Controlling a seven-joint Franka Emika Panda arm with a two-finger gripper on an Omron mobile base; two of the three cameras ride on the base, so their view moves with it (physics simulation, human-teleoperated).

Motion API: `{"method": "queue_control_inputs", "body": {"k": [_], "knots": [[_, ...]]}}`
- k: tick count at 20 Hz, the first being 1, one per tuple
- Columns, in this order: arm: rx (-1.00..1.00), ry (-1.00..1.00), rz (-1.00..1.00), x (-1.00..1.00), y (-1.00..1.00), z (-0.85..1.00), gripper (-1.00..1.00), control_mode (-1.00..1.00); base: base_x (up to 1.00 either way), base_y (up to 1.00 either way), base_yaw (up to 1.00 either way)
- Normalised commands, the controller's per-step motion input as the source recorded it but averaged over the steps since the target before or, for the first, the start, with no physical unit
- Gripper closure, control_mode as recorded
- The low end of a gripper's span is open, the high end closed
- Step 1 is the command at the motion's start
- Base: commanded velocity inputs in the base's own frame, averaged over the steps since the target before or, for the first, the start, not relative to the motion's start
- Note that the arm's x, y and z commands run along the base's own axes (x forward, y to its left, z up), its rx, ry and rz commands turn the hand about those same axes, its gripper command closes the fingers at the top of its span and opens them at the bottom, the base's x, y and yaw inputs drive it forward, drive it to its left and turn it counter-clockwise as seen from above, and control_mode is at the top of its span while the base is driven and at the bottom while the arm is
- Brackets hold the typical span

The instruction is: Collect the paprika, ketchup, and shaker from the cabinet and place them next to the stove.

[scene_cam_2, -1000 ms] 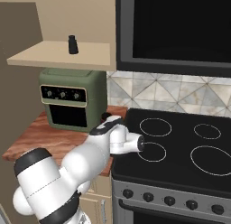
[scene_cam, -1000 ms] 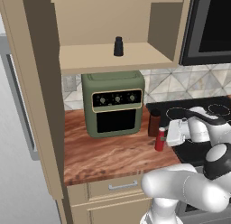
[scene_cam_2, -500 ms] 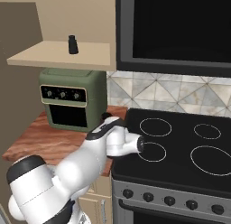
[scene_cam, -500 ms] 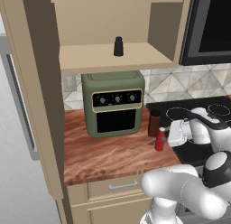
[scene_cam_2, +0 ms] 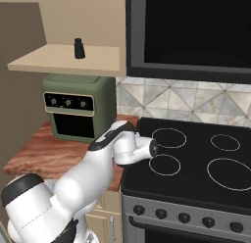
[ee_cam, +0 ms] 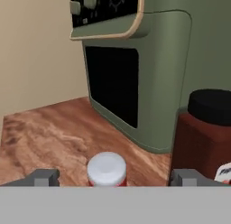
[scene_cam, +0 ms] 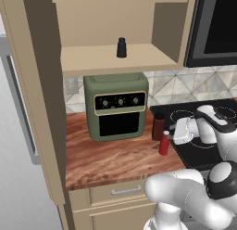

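Gripper (ee_cam: 108, 178), jaws spread wide, had just released the slim red ketchup bottle (scene_cam: 164, 143) upright beside the black glass stove (scene_cam: 210, 149) (shaker next), paprika jar (scene_cam: 158, 126) at its eleven o'clock.

The white robot hand (scene_cam: 185, 130) now sits slightly higher and farther back from the slim red ketchup bottle (scene_cam: 164, 144) on the wooden tabletop (scene_cam: 106, 157), its dark fingers (ee_cam: 44, 177) spread wider, clear of the bottle.
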Motion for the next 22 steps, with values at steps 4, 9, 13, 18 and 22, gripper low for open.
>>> {"method": "queue_control_inputs", "body": {"k": [4, 9, 13, 18, 22], "knots": [[-0.02, -0.07, -0.01, -0.15, -0.02, 0.48, -1.0, -1.0, 0.0, 0.0, 0.0], [-0.05, -0.09, -0.05, -0.22, 0.02, 0.63, -1.0, -1.0, 0.0, 0.0, 0.0], [-0.06, -0.08, -0.12, -0.05, 0.35, 0.75, -1.0, -1.0, 0.0, 0.0, 0.0], [-0.05, -0.05, -0.18, 0.0, 0.64, 0.69, -1.0, -1.0, 0.0, 0.0, 0.0], [-0.01, 0.0, -0.24, 0.0, 0.76, 0.59, -1.0, -1.0, 0.0, 0.0, 0.0]]}}
